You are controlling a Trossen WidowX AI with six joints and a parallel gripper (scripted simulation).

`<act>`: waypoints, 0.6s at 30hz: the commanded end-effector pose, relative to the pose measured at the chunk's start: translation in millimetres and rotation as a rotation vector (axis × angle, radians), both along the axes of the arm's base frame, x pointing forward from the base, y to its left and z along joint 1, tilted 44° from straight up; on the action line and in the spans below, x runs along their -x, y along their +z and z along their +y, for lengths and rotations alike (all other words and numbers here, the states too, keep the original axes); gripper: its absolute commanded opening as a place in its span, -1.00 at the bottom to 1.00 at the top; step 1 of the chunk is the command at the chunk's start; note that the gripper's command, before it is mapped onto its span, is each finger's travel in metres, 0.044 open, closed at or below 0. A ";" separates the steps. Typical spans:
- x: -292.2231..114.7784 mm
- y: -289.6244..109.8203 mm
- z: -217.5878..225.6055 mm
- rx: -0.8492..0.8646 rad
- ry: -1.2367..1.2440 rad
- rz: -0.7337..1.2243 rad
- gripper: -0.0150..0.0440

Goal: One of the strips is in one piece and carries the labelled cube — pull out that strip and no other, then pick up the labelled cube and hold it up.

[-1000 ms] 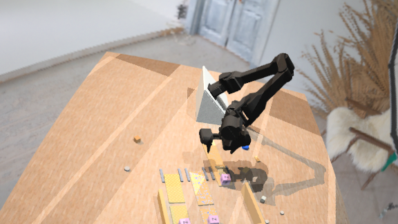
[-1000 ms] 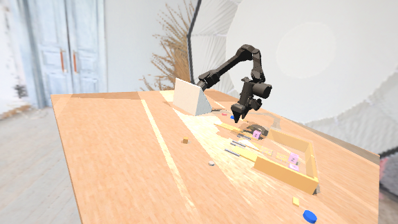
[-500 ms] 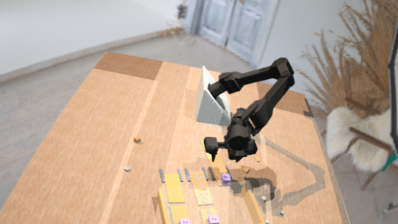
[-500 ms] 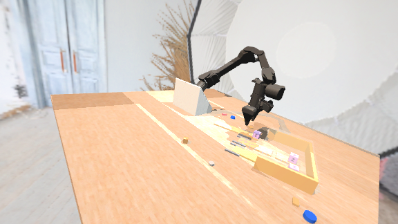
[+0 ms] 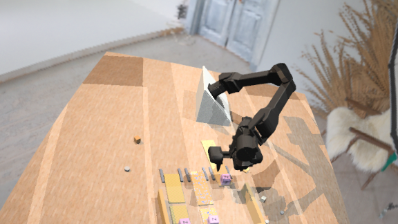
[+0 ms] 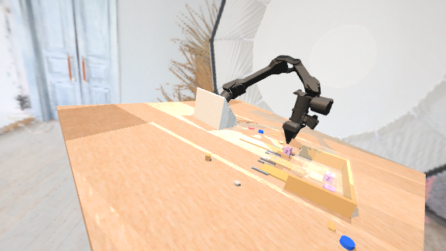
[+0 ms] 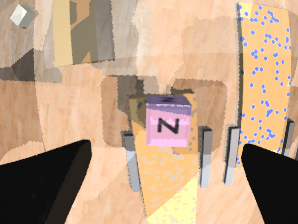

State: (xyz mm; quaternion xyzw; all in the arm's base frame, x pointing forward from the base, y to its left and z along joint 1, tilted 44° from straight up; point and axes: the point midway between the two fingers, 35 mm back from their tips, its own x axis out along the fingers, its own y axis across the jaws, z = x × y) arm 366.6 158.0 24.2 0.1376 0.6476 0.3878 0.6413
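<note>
Labelled cube [image 7: 169,123] is sitting at centre frame in the wrist view, on the pulled-out strip [image 7: 166,196]. We are hovering the gripper [image 7: 162,212] above it, fingers wide and empty; grasping and lifting are remaining.

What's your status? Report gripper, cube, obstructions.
Gripper open, holding nothing, above the strip. Pink N cube on strip's far end, ahead of fingers. Grey bars flank it.

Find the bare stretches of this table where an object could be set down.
Free: wooden tabletop around the small orange cube and grey disc. Crowded: yellow strips, grey bars, pink lettered cube under the open end effector.
</note>
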 end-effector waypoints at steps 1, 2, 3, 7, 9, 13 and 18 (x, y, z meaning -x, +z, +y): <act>-2.3 -4.1 4.7 -0.001 -0.001 0.014 0.64; -2.1 -5.3 5.9 -0.001 -0.001 0.014 0.56; -2.0 -6.5 7.0 -0.001 -0.001 0.014 0.47; -1.3 -11.5 11.3 -0.001 -0.001 0.014 0.36; -0.9 -13.9 13.5 -0.001 -0.001 0.014 0.36; 0.0 -18.7 17.9 -0.001 -0.001 0.014 0.36; 1.3 -24.7 23.4 -0.002 -0.001 0.014 0.36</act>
